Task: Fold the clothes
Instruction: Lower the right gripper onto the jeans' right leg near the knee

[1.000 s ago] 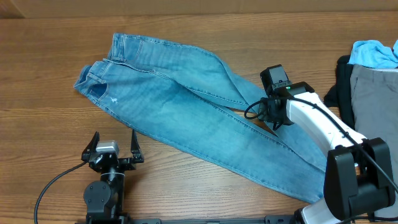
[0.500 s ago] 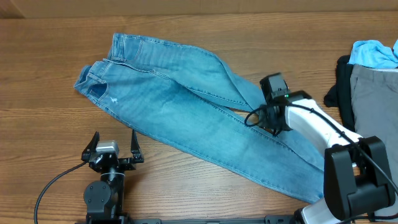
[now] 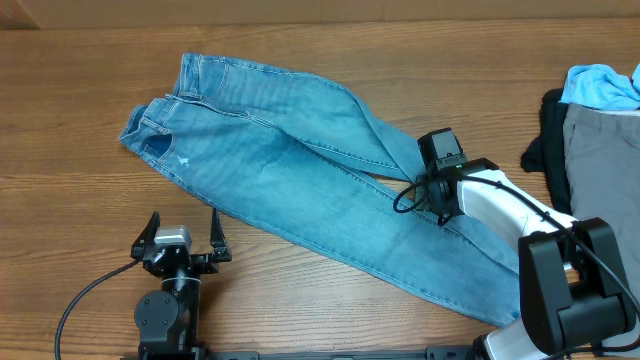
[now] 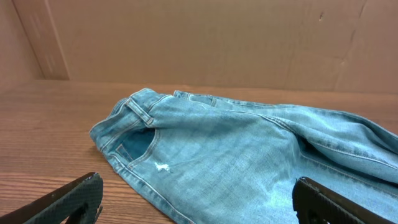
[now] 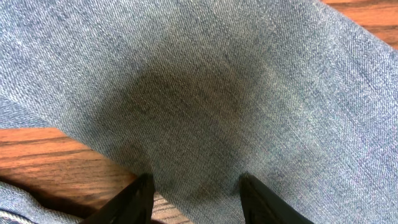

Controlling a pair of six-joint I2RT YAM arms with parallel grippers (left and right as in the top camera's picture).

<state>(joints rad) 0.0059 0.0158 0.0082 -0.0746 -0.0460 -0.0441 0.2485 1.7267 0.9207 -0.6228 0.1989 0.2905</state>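
the right claw [image 5: 196, 194] stood released, its two black fingertips [image 5: 138, 198] spread apart and pressed down on the denim, with flat cloth between them and nothing pinched. in the overhead view it sat where the two legs of the jeans [image 3: 300, 185] drew together, right of the table's middle, with a black cable [image 3: 405, 192] looped beside the wrist. in the right wrist view a strip of bare wood showed beside one fingertip, between the broad denim and the edge of another fold.

the left claw [image 3: 182, 230] was released too, fingers wide. it sat at the near left of the wooden table [image 3: 70, 190], close to the jeans' edge but touching nothing.

the faded light-blue jeans lay unfolded on a slant. the waistband [image 3: 200, 75] was at the far left and the legs reached toward the near right, where the right arm [image 3: 520, 210] hid their ends. the left wrist view showed a darker pocket opening [image 4: 134, 144] near the waistband and a small white frayed spot [image 4: 163, 167] just below it.

at the far right edge, well apart from the jeans, lay a pile of other clothes. a sky-blue garment [image 3: 603, 85] was on the far side, with a black garment [image 3: 548, 140] and a grey garment [image 3: 600, 165] beside it.
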